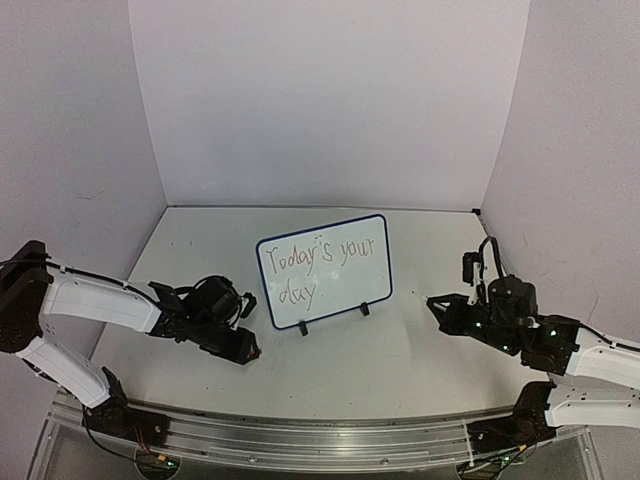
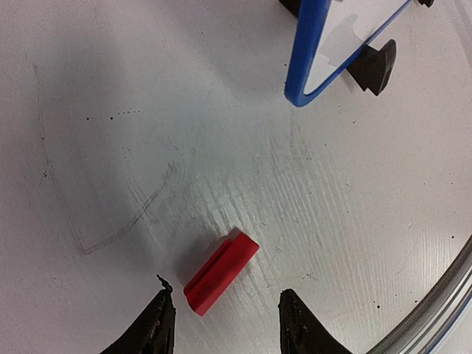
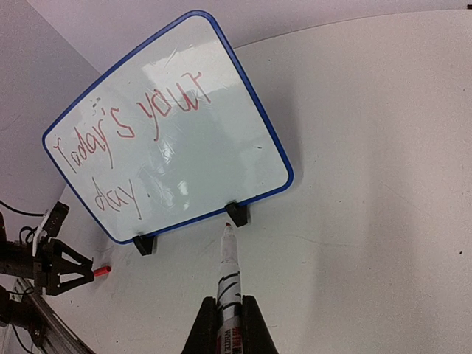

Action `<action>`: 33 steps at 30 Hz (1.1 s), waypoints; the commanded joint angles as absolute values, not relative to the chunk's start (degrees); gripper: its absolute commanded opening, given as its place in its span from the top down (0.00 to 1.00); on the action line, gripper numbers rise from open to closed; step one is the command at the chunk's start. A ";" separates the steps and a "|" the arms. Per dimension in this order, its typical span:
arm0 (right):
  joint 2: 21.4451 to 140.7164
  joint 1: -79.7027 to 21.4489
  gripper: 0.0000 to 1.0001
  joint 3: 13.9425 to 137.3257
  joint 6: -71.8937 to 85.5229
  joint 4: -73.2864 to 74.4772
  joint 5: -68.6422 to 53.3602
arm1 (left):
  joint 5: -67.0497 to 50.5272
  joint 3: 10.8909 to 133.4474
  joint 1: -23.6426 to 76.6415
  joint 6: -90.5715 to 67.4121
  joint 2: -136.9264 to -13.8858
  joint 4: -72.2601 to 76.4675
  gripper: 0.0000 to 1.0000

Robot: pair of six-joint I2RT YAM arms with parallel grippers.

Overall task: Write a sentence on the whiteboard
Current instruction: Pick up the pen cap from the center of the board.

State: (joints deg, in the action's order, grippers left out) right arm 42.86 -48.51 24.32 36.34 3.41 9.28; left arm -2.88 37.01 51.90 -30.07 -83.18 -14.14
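Hovering low over the counter [image 1: 400,365] toward its near-left part, the left gripper [image 2: 226,299] is open: jaws apart, nothing clamped. Btwn its fingertips [image 2: 161,313] a red marker cap [image 2: 221,273] lies flat on the counter. It touches neither finger, tho its lower end is just beside the finger on the left of the left wrist view. From the right wrist cam the cap shows as a small red bit right at the tips of that gripper.

The whiteboard [image 1: 350,285] stands approx mid-counter, btwn near & far edges, on two black feet [image 1: 303,328]. It leans back a little, w/ its left end angled closer to the near edge. Blue frame, rounded corners. Its near-left corner is near the left gripper but apart from it.

The sentence [image 1: 320,262] is on the board in thin reddish strokes: "Today's your" on the top line, "day" under it at the left. Lower-right part of the board is bare.

Toward the counter's right edge, the right gripper [image 3: 227,304] is closed on a whiteboard marker [image 3: 228,258]. It has a white barrel w/ black print, is uncapped, and its reddish tip points at the board's right foot. The tip is near that foot, not touching it. Can't tell if the tip meets the counter.
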 commanded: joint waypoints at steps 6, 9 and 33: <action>44.37 -48.37 1.00 25.55 37.35 0.67 8.54 | -3.71 40.03 51.76 -23.52 -87.75 -13.88 0.54; 44.40 -48.42 1.00 25.48 37.42 0.55 8.61 | -3.48 40.56 51.84 -22.53 -88.22 -15.65 0.56; 46.04 -48.38 1.00 24.96 37.33 -1.14 8.81 | -1.26 41.32 54.37 -22.15 -88.51 -21.33 0.77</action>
